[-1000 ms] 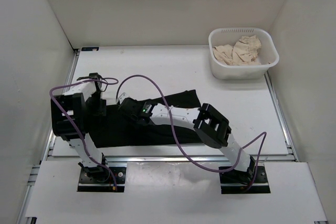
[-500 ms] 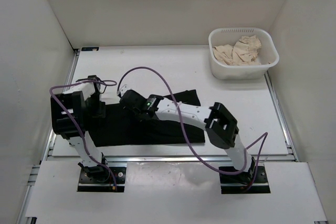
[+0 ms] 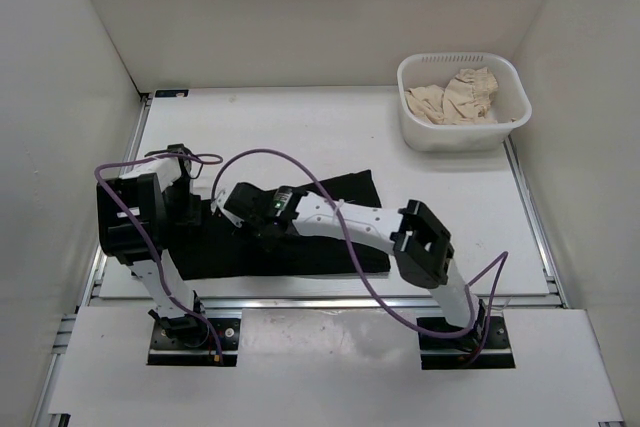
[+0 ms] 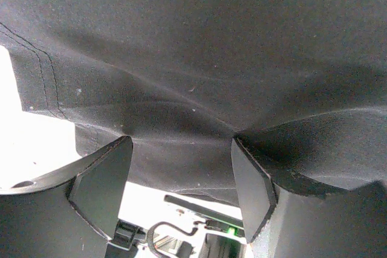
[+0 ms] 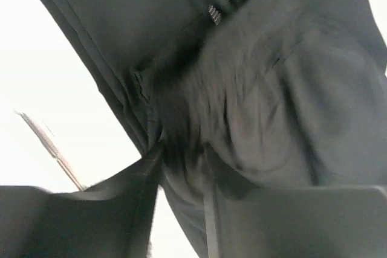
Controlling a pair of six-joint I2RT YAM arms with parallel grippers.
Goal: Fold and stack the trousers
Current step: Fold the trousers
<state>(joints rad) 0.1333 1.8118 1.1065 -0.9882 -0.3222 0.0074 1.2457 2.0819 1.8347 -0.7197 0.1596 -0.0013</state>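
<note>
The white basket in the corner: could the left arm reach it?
Probably not: the basket sits far right, the left arm is folded far left, and the right arm lies across the trousers between.

**A:** Entry one, left arm (image 3: 132, 219): what is it showing?

**B:** It is wearing blocky black housings over white links. A purple cable (image 3: 120, 165) is looping off its top.

**A:** Entry two, right arm (image 3: 350, 222)?

**B:** It is showing a long white link, a black elbow block (image 3: 425, 247) and a black wrist where a small green light (image 3: 277, 204) is glowing. A second purple cable (image 3: 268, 151) is running along it down to a black base plate (image 3: 465, 344).

**A:** Grippers?

**B:** The left gripper (image 4: 180, 143) is showing matte black, flat-faced, wedge-shaped fingers (image 4: 100, 188). The right gripper (image 5: 181, 152) is showing dark fingers (image 5: 121, 209), and they are looking blurred.
</note>
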